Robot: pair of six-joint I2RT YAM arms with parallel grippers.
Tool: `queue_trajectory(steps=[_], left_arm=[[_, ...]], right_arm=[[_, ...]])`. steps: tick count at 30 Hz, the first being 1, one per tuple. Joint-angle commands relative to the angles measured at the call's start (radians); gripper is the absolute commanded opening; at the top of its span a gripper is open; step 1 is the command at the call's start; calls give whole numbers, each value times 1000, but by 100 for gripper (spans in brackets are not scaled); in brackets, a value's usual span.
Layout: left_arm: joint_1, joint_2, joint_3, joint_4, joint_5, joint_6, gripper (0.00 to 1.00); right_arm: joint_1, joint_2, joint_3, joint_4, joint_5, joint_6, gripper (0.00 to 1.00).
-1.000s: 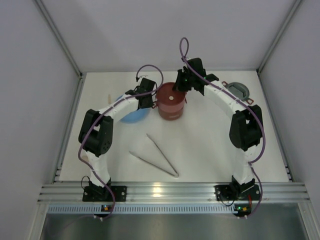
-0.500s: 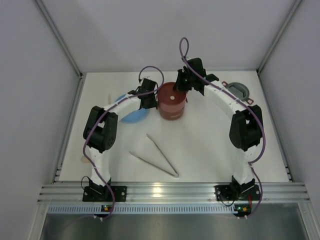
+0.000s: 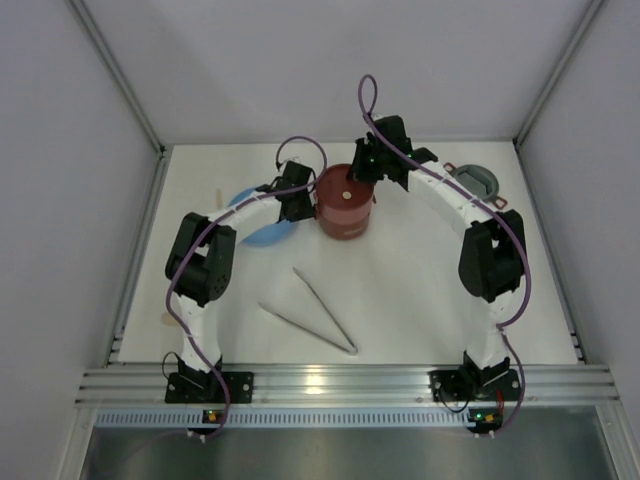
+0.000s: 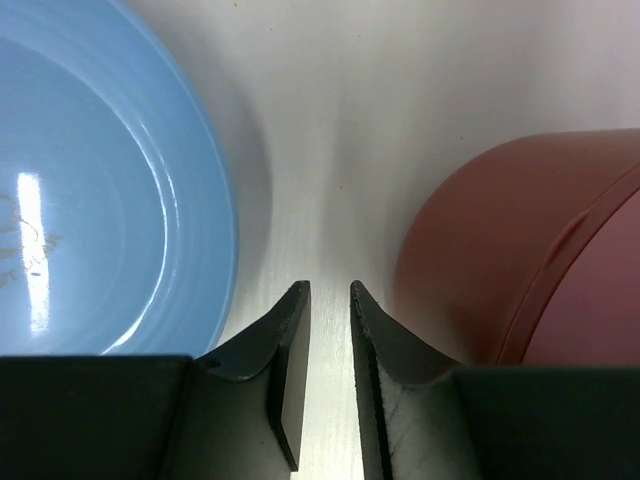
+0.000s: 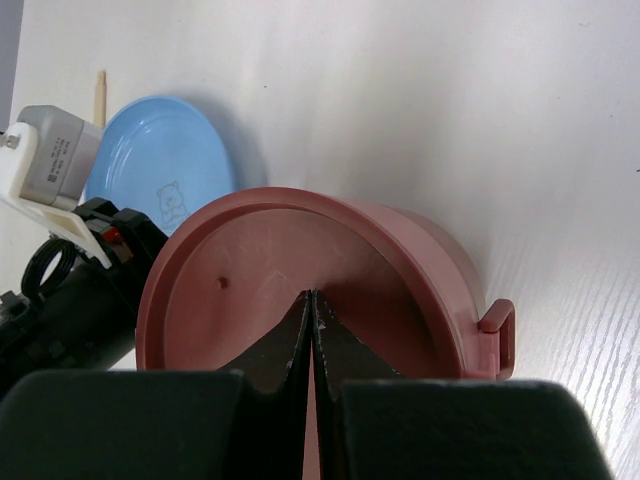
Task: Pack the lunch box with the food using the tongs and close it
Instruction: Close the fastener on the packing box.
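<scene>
Left wrist shows the left gripper [image 4: 330,292] slightly spread, lunch box [image 4: 500,250] cut off; right gripper [image 5: 311,298] pressed together.

bright, even light (soft shadows), glare on the blue plate [image 4: 110,180].

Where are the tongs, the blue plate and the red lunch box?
tongs [image 3: 346,345]: top view, near the joined end.
plate [image 4: 120,190]: left wrist view, on its inside.
lunch box [image 5: 240,275]: right wrist view, on the flat lid.
</scene>
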Motion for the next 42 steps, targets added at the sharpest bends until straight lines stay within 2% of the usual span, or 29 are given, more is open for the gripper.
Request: queue_trajectory(steps=[1,14,28,37,40,41,42], left_arm=[[-3,-91,-4,30,-60,0,28],[15,-238,-33,-31,-166,64,48],[15,-442,-131,-47,-153,95,59],[38,-519,-198,-64,-225,80,65],[156,-522,-229,-15,-99,23,65],[211,-507,-235,1,-82,15,65],[231,-493,-226,2,-77,9,66]], right_arm=[[27,84,-29,-153,59,-42,0],[29,75,9,-185,81,-44,0],[29,-8,93,-247,96,-47,0],[29,-37,153,-285,95,-49,1],[29,-67,166,-294,92,-50,10],[29,-78,172,-293,84,-52,20],[29,-99,175,-291,81,-53,25]])
